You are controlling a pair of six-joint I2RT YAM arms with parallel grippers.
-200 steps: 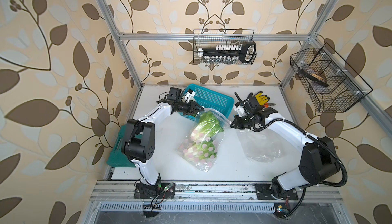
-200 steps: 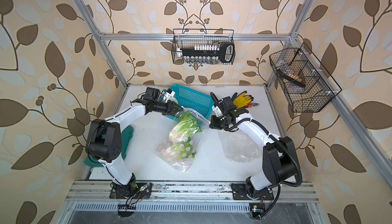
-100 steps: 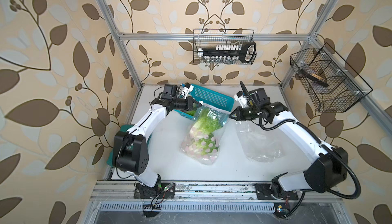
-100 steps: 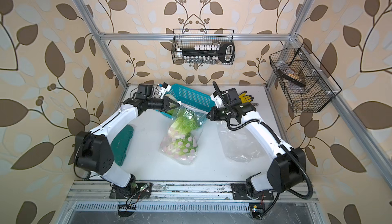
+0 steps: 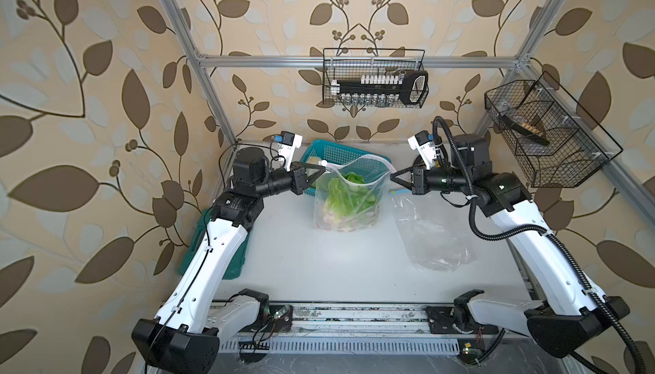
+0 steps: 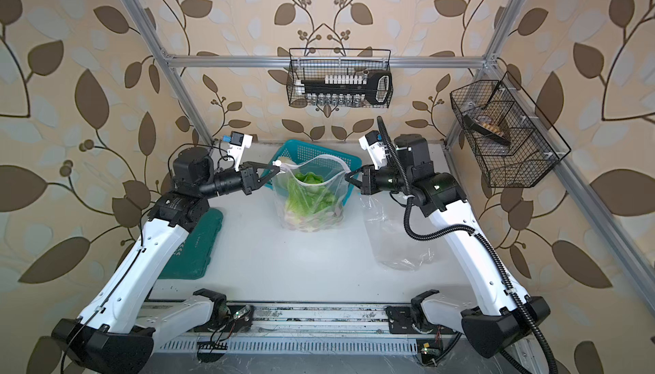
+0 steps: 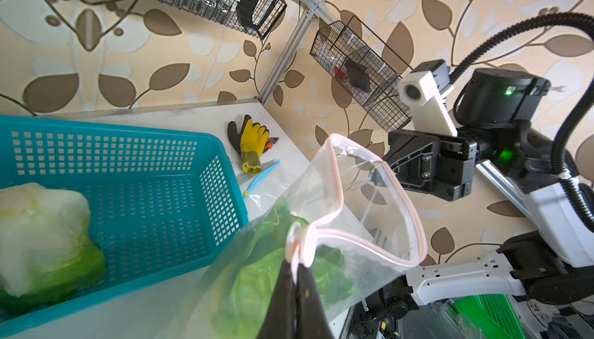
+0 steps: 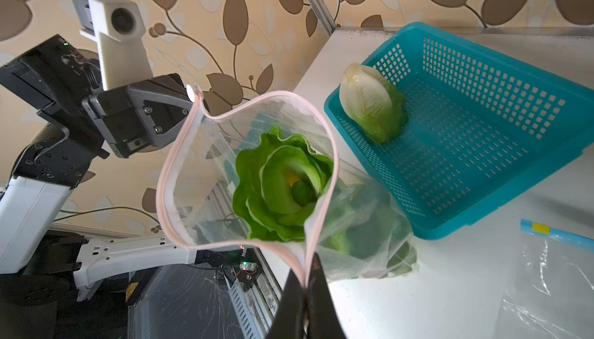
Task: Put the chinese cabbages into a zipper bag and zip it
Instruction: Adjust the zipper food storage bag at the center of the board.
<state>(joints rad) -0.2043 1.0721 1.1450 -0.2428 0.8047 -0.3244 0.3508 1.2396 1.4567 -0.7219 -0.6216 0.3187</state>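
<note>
Leaf-patterned walls, white table, aluminium frame

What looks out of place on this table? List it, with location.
One chinese cabbage lies in the teal basket, outside the zipper bag, while the left hand and right hand are shut on opposite ends of its open rim. Odd if zipping comes next. An empty spare bag lies crumpled on the table.

Facing each other, left end effector and right end effector pinch shut.
</note>
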